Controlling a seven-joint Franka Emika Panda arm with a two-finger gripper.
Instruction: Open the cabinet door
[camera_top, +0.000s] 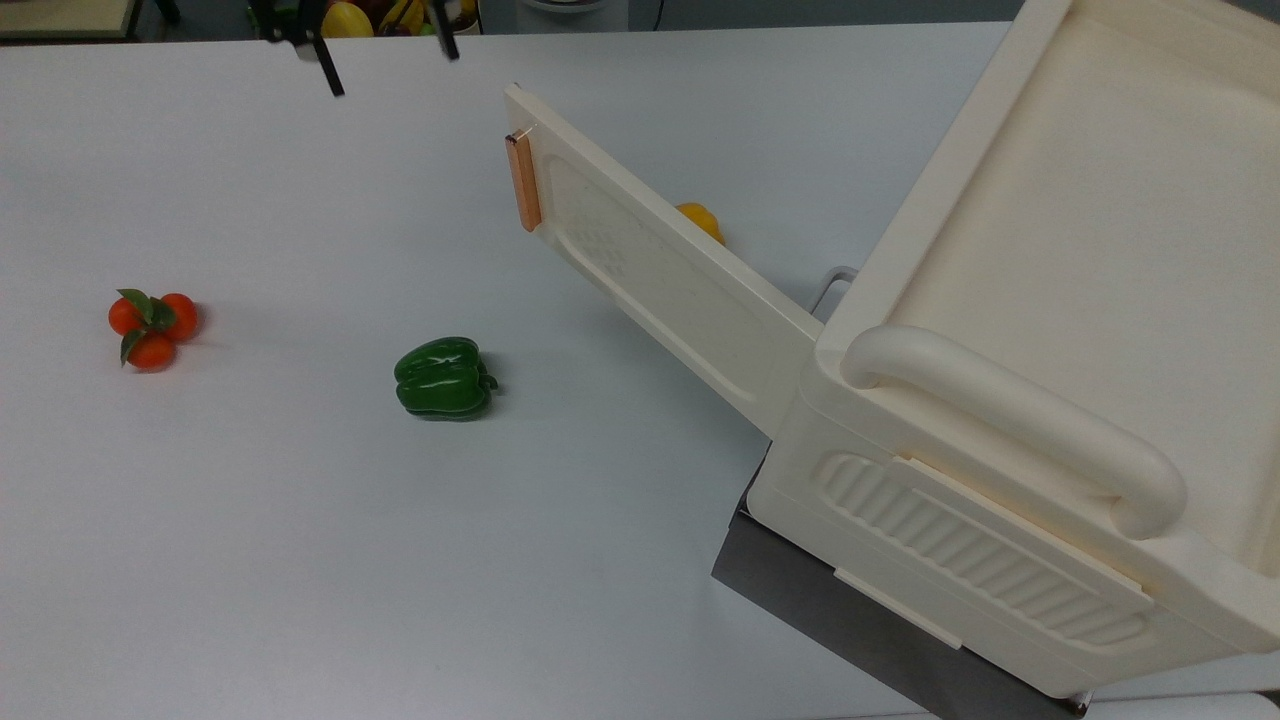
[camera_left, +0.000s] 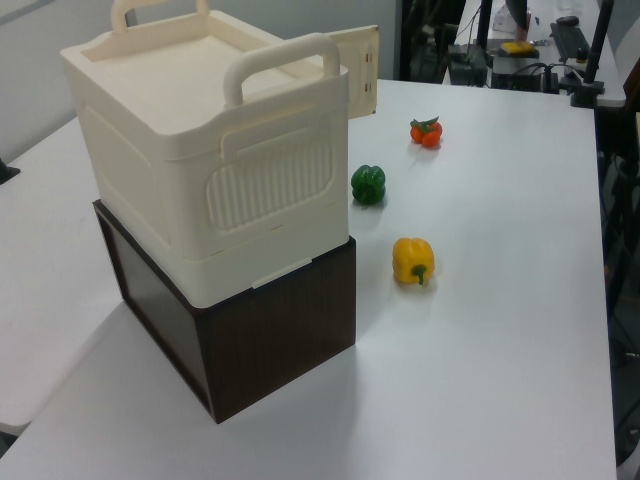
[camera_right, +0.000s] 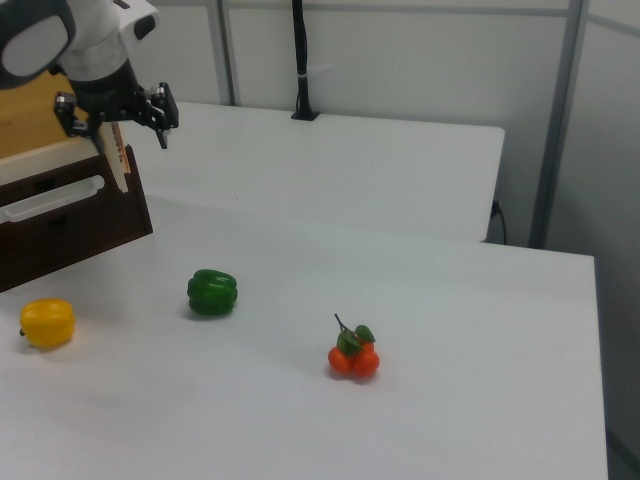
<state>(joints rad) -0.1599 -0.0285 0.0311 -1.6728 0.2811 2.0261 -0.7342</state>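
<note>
So the cabinet door is swung way out from the cabinet, sticking out over the white surface toward the top view's upper left, hinged at the cabinet's front corner. Its copper strip handle sits on the free edge with nothing touching it. I'd say the opening part looks pretty much done.

The hand is up in the air near the door's free edge in the right view, fingers spread wide, holding nothing. In the top view its fingertips poke in at the top edge, apart from the handle.

Green pepper and the tomato cluster sit out in the open, well clear. Yellow pepper is beside the dark base.
</note>
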